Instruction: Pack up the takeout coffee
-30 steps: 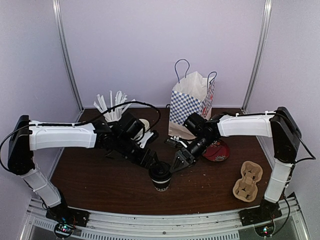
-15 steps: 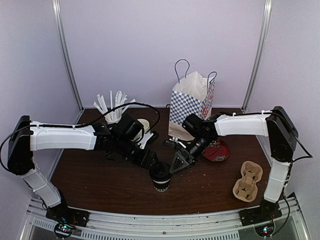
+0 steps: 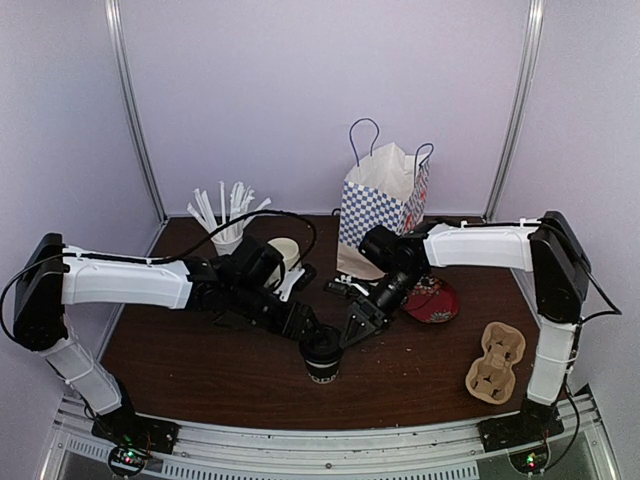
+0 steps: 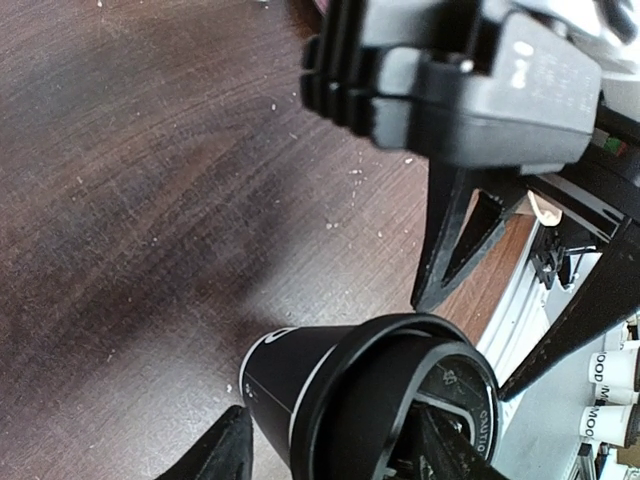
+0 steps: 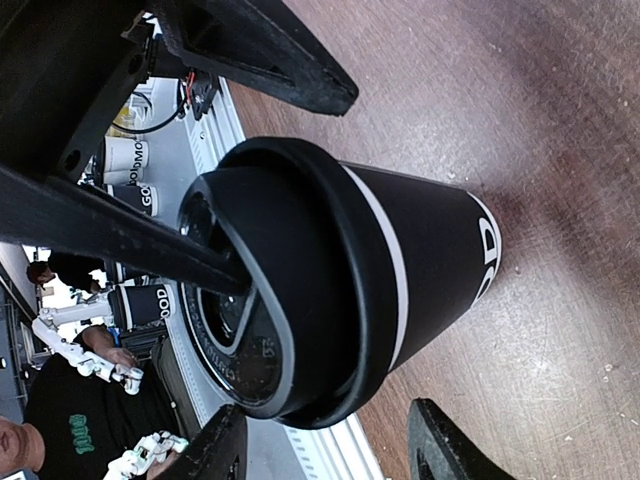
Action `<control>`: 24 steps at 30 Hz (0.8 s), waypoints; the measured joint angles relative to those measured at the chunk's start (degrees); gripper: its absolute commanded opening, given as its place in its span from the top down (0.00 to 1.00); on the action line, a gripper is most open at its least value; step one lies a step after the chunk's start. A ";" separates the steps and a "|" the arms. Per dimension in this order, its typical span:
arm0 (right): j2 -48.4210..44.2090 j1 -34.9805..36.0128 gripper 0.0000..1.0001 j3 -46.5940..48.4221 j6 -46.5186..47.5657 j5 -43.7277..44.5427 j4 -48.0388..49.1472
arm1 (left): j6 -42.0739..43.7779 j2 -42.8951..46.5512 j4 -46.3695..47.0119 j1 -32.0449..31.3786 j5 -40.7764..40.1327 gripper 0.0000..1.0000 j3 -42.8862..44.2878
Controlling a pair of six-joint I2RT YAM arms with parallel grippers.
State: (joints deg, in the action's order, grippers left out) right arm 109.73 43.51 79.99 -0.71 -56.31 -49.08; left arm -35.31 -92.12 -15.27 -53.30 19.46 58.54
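The takeout coffee [image 3: 322, 362] is a black paper cup with white lettering, standing upright at the front middle of the table. Its black lid [image 3: 321, 343] looks slightly askew on the rim. My left gripper [image 3: 308, 330] is open at the cup's left. In the left wrist view [image 4: 335, 450] one finger [image 4: 225, 450] is beside the cup wall [image 4: 285, 390] and the other rests on the lid [image 4: 440, 400]. My right gripper [image 3: 350, 330] is open at the cup's right. In the right wrist view [image 5: 330, 450] its fingers straddle the cup [image 5: 420, 260] without touching.
A blue-checked paper bag [image 3: 385, 205] stands open at the back middle. A cup of white straws [image 3: 228, 235] and a cream mug [image 3: 284, 250] sit back left. A red dish [image 3: 435, 300] lies right of centre, and a cardboard cup carrier [image 3: 497, 362] lies front right.
My left gripper has come lower and closer onto the cup's lid. My right gripper has shifted slightly lower at the cup. The cup has stayed in place.
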 measured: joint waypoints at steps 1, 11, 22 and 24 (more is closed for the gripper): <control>0.39 0.00 0.45 0.59 0.26 0.00 -0.85 | -0.17 0.02 0.39 0.00 0.02 0.45 -0.26; 1.27 0.42 0.43 3.93 4.04 2.60 -4.96 | -1.40 0.37 2.73 -0.66 -0.70 0.46 -1.55; -0.15 0.52 0.01 4.52 9.79 8.59 -5.29 | -2.16 0.85 3.91 -1.09 -1.73 0.46 -2.29; -0.90 0.96 0.01 4.48 10.51 11.13 -5.16 | -2.21 0.87 3.91 -1.14 -1.88 0.46 -2.29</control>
State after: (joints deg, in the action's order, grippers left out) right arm 108.84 44.47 84.47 9.80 -45.19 -54.24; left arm -37.52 -91.24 -11.35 -54.43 17.58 56.25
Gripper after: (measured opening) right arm 0.973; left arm 0.545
